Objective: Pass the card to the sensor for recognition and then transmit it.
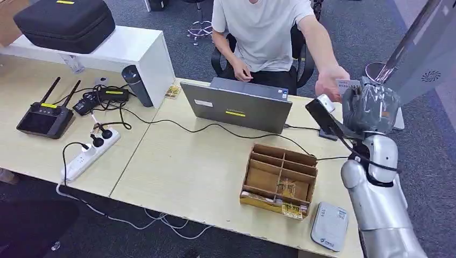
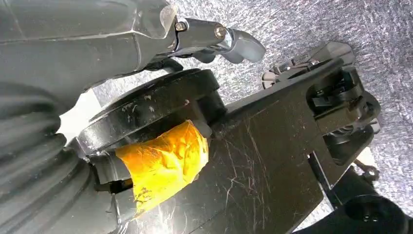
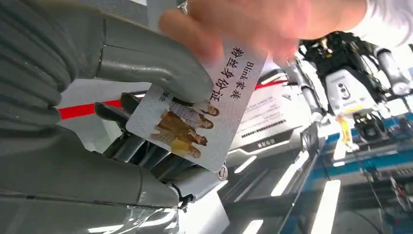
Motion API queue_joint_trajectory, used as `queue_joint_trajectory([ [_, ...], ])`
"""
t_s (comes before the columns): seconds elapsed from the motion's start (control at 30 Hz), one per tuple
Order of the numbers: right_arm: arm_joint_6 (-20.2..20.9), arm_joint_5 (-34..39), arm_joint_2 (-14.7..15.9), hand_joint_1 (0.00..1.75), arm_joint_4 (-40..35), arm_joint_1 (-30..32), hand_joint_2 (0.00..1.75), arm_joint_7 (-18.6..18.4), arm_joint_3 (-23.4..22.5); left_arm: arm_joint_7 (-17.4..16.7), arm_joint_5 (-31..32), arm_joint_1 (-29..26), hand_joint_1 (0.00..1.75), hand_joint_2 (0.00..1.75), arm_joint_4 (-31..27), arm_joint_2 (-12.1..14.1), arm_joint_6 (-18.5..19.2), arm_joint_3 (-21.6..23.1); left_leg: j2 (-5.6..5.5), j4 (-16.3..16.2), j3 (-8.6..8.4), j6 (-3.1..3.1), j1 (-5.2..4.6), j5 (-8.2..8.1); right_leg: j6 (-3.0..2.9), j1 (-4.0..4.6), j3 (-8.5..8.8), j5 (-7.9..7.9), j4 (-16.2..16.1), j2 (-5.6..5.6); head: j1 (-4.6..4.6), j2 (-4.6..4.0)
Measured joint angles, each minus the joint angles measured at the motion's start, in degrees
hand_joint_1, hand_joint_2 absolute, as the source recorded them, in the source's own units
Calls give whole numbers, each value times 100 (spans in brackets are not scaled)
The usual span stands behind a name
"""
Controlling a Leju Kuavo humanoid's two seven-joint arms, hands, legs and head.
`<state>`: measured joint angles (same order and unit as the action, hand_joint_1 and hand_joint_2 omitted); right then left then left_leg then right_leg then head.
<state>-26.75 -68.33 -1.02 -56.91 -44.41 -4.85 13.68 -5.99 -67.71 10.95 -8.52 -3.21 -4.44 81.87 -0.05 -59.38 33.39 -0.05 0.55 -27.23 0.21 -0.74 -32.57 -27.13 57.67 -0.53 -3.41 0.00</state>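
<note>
Raised beyond the table's far right corner, the right hand (image 1: 368, 105) pinches a white printed card (image 3: 195, 122) between thumb and fingers while a seated person's hand (image 1: 332, 83) grips the card's other end above the black sensor (image 1: 322, 115).

The card (image 3: 199, 114), pinched between the thumb and darker fingers of the right hand (image 3: 97, 122) and touched at its far end by a person's hand (image 3: 253, 24), carries the readable word "Blink" followed by Chinese characters along one edge. Print on the white panel (image 3: 265, 117) just behind the card is too blurred to read.
</note>
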Motion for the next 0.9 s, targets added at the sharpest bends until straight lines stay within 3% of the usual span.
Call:
queue_joint_trajectory([
  [0.1,0,0,-7,175,45,-42,175,0,0,-2,2,3,0,175,0,0,0,7,0,0,0,0,0,0,0,0,0,0,0,0,0,0],
  [0.17,-28,18,-112,175,655,-362,175,-22,2,-11,15,36,0,175,0,-18,4,53,1,0,0,0,0,0,0,0,-1,0,0,2,2,0],
  [0.2,-44,53,-181,0,957,-444,175,15,4,-24,15,41,0,175,0,-28,4,73,-4,0,6,0,0,0,0,0,-5,0,0,-2,0,0],
  [0.3,-184,245,-311,0,1198,-372,175,384,24,13,-11,39,0,175,0,-28,11,118,-3,2,17,-2,0,-2,-1,1,-20,-1,0,0,0,0],
  [0.57,-184,271,-339,0,1167,-276,175,424,52,13,-13,38,0,175,0,-28,11,123,-2,0,16,-2,0,1,-3,0,-20,3,0,0,0,0],
  [0.6,-177,315,-339,0,1154,-259,0,466,52,13,-18,38,0,175,0,-28,4,123,-2,0,16,-2,0,1,-3,0,-20,3,0,0,0,0],
  [0.63,-160,434,-339,0,1074,-210,0,569,52,13,-31,37,0,175,0,-28,-4,123,-3,0,17,-2,0,1,-3,0,-20,3,0,-1,2,0],
  [0.67,-97,589,-339,0,948,-127,175,696,52,13,-53,34,0,175,0,-28,-15,125,-3,0,16,-2,0,1,-3,0,-20,3,0,-1,0,0],
  [0.77,211,1363,-346,0,183,437,175,1162,87,13,-188,20,0,175,0,-24,-37,123,-6,1,17,-3,2,-1,-1,2,-20,0,-1,-3,0,0],
  [0.9,426,1969,-317,0,-1267,1562,175,1457,242,129,-387,-56,0,175,0,-13,-90,123,-8,2,19,-6,2,-12,-1,3,-25,-12,-3,-5,0,0],
])
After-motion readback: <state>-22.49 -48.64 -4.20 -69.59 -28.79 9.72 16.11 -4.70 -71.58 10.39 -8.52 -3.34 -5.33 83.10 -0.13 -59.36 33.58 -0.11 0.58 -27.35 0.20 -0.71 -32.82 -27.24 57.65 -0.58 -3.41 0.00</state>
